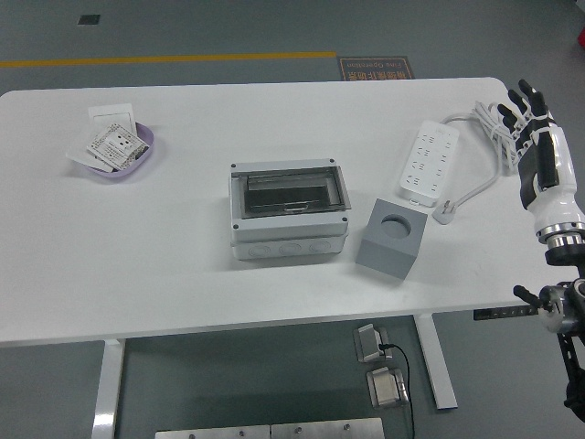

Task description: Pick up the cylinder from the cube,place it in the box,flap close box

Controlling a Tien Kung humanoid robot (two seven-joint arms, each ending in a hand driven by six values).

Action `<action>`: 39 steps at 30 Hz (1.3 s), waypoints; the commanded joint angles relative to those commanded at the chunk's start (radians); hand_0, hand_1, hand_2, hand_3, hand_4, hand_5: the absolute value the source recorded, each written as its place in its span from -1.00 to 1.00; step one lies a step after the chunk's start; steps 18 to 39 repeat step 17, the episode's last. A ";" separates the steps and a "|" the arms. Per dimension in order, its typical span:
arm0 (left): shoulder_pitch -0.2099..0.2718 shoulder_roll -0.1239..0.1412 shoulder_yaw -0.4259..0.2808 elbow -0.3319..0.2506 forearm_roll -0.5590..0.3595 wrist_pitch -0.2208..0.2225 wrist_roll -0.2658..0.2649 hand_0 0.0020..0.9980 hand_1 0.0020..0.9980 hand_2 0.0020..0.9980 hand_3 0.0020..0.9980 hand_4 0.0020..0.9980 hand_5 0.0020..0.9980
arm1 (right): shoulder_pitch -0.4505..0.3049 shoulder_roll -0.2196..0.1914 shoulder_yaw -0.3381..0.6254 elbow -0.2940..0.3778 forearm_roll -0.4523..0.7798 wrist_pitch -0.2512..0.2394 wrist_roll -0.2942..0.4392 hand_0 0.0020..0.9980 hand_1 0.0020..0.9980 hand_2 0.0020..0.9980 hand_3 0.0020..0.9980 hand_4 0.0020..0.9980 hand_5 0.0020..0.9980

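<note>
A grey cube [391, 238] with a round hole in its top stands right of centre on the white table [164, 247]. No cylinder shows in the hole or anywhere else. Just left of the cube sits a grey box [288, 211] whose clear flap lies shut over it. My right hand [523, 112] hovers over the table's far right edge, fingers spread and holding nothing, well away from the cube. My left arm is out of view.
A white power strip [426, 162] with its cable and plug [445, 210] lies beyond the cube on the right. A purple dish [117, 154] with paper packets sits at the far left.
</note>
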 joint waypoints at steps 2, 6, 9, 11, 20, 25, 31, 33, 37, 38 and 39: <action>0.000 0.000 0.003 0.000 -0.003 0.000 0.001 0.18 0.32 0.21 0.20 0.34 -0.41 | 0.000 0.001 0.000 0.000 0.000 -0.001 0.000 0.98 0.82 0.89 0.98 1.00 1.00; 0.000 0.000 0.007 0.000 -0.007 0.000 0.002 0.18 0.32 0.21 0.20 0.34 -0.41 | 0.001 0.003 0.000 0.000 -0.002 -0.003 0.000 0.98 0.82 0.89 0.98 1.00 1.00; 0.000 0.000 0.008 0.000 -0.008 0.000 0.001 0.18 0.32 0.21 0.20 0.34 -0.41 | 0.000 0.004 0.001 0.000 -0.003 -0.004 -0.001 0.97 0.82 0.90 0.98 1.00 1.00; 0.000 0.000 0.008 0.000 -0.008 0.000 0.001 0.18 0.32 0.21 0.20 0.34 -0.41 | -0.001 0.004 0.000 0.000 -0.003 -0.005 -0.001 0.97 0.82 0.90 0.98 1.00 1.00; -0.001 0.002 0.003 0.000 -0.002 0.000 0.001 0.18 0.32 0.21 0.20 0.34 -0.41 | -0.002 0.008 0.000 0.001 -0.003 -0.005 0.002 0.97 0.82 0.89 0.97 1.00 1.00; -0.001 0.002 0.003 0.000 -0.002 0.000 0.001 0.18 0.32 0.21 0.20 0.34 -0.41 | -0.002 0.008 0.000 0.001 -0.003 -0.005 0.002 0.97 0.82 0.89 0.97 1.00 1.00; -0.001 0.002 0.003 0.000 -0.002 0.000 0.001 0.18 0.32 0.21 0.20 0.34 -0.41 | -0.002 0.008 0.000 0.001 -0.003 -0.005 0.002 0.97 0.82 0.89 0.97 1.00 1.00; -0.001 0.002 0.003 0.000 -0.002 0.000 0.001 0.18 0.32 0.21 0.20 0.34 -0.41 | -0.002 0.008 0.000 0.001 -0.003 -0.005 0.002 0.97 0.82 0.89 0.97 1.00 1.00; -0.001 0.002 0.003 0.000 -0.002 0.000 0.001 0.18 0.32 0.21 0.20 0.34 -0.41 | -0.002 0.008 0.000 0.001 -0.003 -0.005 0.002 0.97 0.82 0.89 0.97 1.00 1.00; -0.001 0.002 0.003 0.000 -0.002 0.000 0.001 0.18 0.32 0.21 0.20 0.34 -0.41 | -0.002 0.008 0.000 0.001 -0.003 -0.005 0.002 0.97 0.82 0.89 0.97 1.00 1.00; -0.001 0.002 0.003 0.000 -0.002 0.000 0.001 0.18 0.32 0.21 0.20 0.34 -0.41 | -0.002 0.008 0.000 0.001 -0.003 -0.005 0.002 0.97 0.82 0.89 0.97 1.00 1.00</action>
